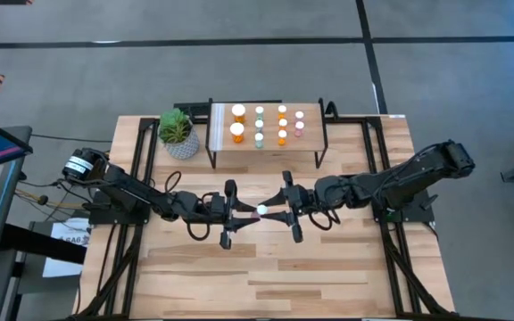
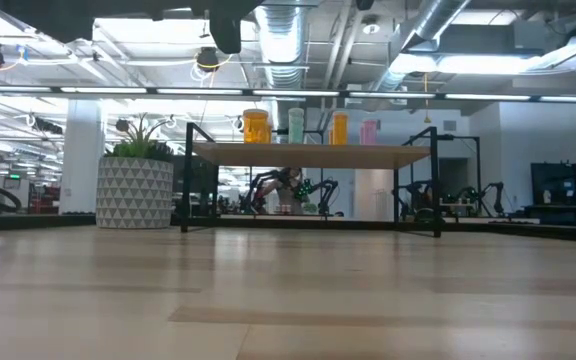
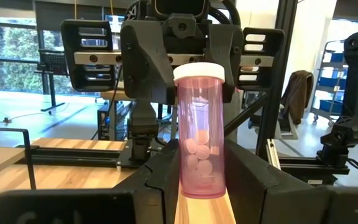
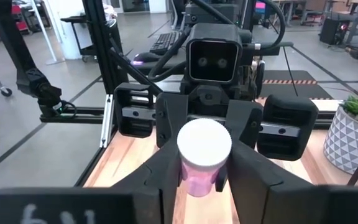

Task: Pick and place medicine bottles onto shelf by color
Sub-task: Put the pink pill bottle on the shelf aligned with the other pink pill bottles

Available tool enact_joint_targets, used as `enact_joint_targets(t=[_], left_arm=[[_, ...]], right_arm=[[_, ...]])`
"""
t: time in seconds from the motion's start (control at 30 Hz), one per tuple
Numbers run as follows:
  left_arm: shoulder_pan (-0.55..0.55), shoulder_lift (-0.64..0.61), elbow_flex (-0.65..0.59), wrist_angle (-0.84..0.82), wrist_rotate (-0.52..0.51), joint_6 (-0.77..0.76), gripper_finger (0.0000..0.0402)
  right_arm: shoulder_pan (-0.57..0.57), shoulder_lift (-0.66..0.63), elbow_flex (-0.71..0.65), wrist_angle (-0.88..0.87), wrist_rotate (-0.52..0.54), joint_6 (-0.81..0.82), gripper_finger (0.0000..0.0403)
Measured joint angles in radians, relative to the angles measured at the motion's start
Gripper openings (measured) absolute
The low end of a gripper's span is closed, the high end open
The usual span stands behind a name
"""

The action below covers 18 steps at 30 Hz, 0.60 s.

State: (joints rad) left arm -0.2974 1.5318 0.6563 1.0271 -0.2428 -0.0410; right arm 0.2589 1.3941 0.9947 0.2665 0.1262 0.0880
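A pink medicine bottle (image 3: 201, 134) with a white cap (image 1: 261, 210) is held in the air over the table's middle, between my two grippers, which meet tip to tip. My left gripper (image 1: 253, 212) comes from the left and my right gripper (image 1: 269, 212) from the right, and both are closed on the bottle. The shelf (image 1: 312, 141) stands on its black legs at the far middle of the table. On it stand two large orange bottles (image 1: 238, 112), three teal ones (image 1: 260, 114), three small orange ones (image 1: 282, 113) and two pink ones (image 1: 299, 117). My left gripper pinches the bottle's lower body (image 3: 186, 182) between its two fingers, coming level from the table's left. The bottle stands about upright, cap up, clear of the table. My right gripper pinches the bottle's upper body just under the cap (image 4: 190, 179) between its two fingers, coming about level from the table's right. The cap (image 4: 204, 142) stands above its fingers.
A potted plant in a patterned white pot (image 1: 178, 135) stands left of the shelf. The near half of the wooden table (image 1: 266, 276) lies in front of the grippers. Black frame rails run along both table sides.
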Motion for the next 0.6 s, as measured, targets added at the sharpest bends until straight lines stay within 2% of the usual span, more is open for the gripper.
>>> enact_joint_targets(t=[0.27,0.4,0.6], left_arm=[[0.000,0.000,0.001,0.002,0.000,-0.019,0.0103],[0.000,0.000,0.002,-0.017,-0.019,-0.022,0.0145],[0.000,-0.041,0.000,-0.102,-0.117,-0.007,0.0214]], right_arm=[[0.000,-0.015,0.000,-0.015,0.000,-0.007,0.0129],[-0.007,-0.058,0.000,-0.035,0.000,-0.008,0.0134],[-0.035,-0.135,0.000,-0.148,0.002,-0.009,0.0131]])
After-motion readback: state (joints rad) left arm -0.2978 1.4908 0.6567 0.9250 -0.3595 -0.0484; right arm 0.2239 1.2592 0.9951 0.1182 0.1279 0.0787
